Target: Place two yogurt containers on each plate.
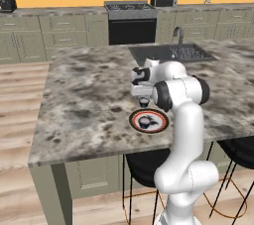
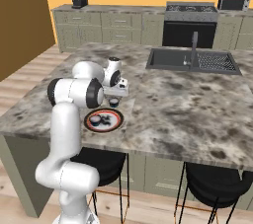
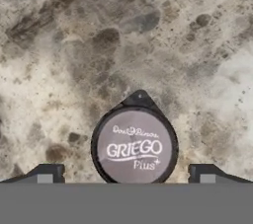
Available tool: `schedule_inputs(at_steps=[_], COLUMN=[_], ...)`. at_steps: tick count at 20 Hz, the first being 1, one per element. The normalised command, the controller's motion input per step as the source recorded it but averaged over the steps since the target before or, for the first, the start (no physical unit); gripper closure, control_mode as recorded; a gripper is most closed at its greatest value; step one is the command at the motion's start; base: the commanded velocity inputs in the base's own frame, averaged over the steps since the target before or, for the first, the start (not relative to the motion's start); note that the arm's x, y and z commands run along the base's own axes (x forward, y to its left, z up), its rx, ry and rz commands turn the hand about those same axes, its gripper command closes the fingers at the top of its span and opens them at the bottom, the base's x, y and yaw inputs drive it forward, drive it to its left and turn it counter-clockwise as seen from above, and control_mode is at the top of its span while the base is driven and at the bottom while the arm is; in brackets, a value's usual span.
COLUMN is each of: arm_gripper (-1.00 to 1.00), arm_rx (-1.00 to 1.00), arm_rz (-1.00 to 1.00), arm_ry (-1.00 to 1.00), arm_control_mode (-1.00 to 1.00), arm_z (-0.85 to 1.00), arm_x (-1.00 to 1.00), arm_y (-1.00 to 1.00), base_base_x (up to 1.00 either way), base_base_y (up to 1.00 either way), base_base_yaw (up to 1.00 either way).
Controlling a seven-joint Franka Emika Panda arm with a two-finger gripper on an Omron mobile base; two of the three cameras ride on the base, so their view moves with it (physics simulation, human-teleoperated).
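Observation:
A dark-sided yogurt container (image 3: 134,146) with a pale "Griego" lid stands on the marbled counter, just behind the orange-red-rimmed plate (image 1: 135,120). My gripper (image 3: 126,173) hangs right above this cup, open, its fingertips (image 3: 45,173) well clear of the cup's sides. From the base views the gripper (image 1: 144,99) (image 2: 114,98) points straight down over the cup (image 2: 114,102). Another dark yogurt container (image 1: 145,122) sits on the plate's (image 2: 89,119) white centre. The navy plate and the light blue cups are out of view.
The plate lies near the island's front edge, with black stools (image 1: 144,167) (image 2: 217,183) tucked below. A sink (image 1: 171,53) with a faucet (image 2: 194,45) is set into the far side of the counter. Stove and cabinets line the back wall.

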Motion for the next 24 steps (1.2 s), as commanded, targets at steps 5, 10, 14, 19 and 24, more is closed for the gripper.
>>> schedule_inputs(at_steps=[5, 10, 14, 19, 24], arm_gripper=[-1.00, -1.00, -1.00, -1.00, 1.00], arm_rx=[0.00, 0.00, 0.00, 0.00, 0.00], arm_rz=[0.00, 0.00, 0.00, 0.00, 0.00], arm_ry=[0.01, 0.00, 0.00, 0.00, 0.00], arm_control_mode=[-1.00, -1.00, -1.00, -1.00, -1.00], arm_z=[-0.22, -0.28, -0.27, -0.19, 0.00], arm_x=[0.13, -0.07, -0.12, 0.00, 0.00], arm_y=[-0.05, 0.00, 0.00, 0.00, 0.00], base_base_x=[0.00, 0.00, 0.00, 0.00, 0.00], base_base_y=[0.00, 0.00, 0.00, 0.00, 0.00], base_base_yaw=[0.00, 0.00, 0.00, 0.00, 0.00])
